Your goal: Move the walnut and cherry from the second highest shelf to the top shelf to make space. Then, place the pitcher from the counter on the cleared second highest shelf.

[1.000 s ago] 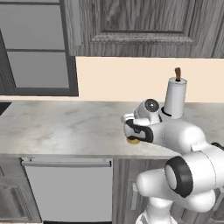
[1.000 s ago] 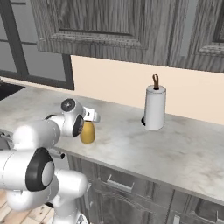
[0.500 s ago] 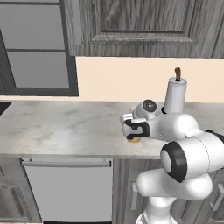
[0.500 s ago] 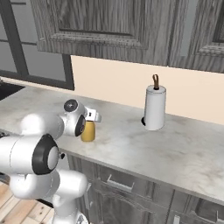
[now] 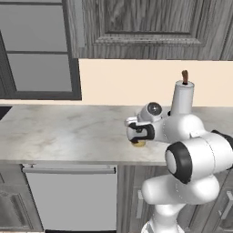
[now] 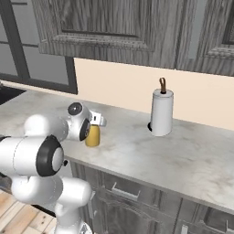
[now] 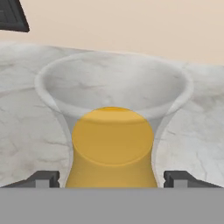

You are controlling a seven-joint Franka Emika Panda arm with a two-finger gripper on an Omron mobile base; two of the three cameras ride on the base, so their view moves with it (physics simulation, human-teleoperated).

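1. The counter [image 6: 137,151] is carrying the pitcher near its front edge.
2. The pitcher [image 7: 111,148] is standing upright, long axis vertical, lying directly ahead of the pincer, between its tips.
3. The gripper [image 7: 111,178] is straddling the pitcher's body, jaws apart, a fingertip [image 7: 43,178] showing clear of each side; no clamping is visible yet.

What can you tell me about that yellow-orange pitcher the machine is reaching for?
The pitcher is yellow-orange below, with a pale, see-through neck flaring to a wide round rim. It stands upright on the marbled counter, near its front edge. The gripper reaches around its body, one fingertip on each side; the jaws look open, and I cannot tell if they touch it.
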